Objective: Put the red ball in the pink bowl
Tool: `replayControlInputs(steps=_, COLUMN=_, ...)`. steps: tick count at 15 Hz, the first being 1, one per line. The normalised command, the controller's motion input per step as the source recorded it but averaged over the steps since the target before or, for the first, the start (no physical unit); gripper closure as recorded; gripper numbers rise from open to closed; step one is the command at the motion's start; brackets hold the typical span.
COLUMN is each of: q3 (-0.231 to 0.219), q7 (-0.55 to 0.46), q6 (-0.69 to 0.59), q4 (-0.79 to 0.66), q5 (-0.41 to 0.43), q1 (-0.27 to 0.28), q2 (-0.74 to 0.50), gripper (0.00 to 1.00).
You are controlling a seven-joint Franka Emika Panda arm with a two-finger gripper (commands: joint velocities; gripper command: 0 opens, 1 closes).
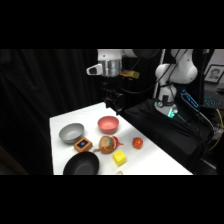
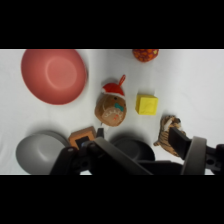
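Stage: approach, nothing lifted yet. Gripper (image 1: 116, 104) high above the table's far edge, holding nothing; fingers open. Red ball (image 1: 137, 143) lies on the white table (image 1: 60, 122), well apart from the pink bowl (image 1: 108, 123), which is empty. Next: descend over the ball and grasp.

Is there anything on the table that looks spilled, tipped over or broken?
Nothing stands out. The pink bowl, the grey bowl and the black bowl all sit upright and look empty. The red ball rests alone on the table, apart from the yellow block. No spill or damage is visible.
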Motion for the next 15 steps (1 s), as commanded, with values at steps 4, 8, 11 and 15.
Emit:
replayControlInputs(steps=4, q3=0.019, q7=0.0, q6=0.01, q4=-0.04, q5=0.01, q1=-0.004, q2=-0.05, gripper=0.0)
replayControlInputs(steps=8, q3=0.046, q7=0.01, q6=0.08, q4=-0.21, q5=0.024, q1=0.028, q2=-0.21, gripper=0.0)
replayControlInputs(steps=11, q3=0.048, q7=0.02, q6=0.16, q4=-0.29, q5=0.071, q1=0.042, q2=-0.24, gripper=0.0)
replayControlInputs(steps=15, q3=0.046, q7=0.0, q6=0.34, q4=-0.31, q5=0.111, q1=0.052, q2=-0.16, gripper=0.0)
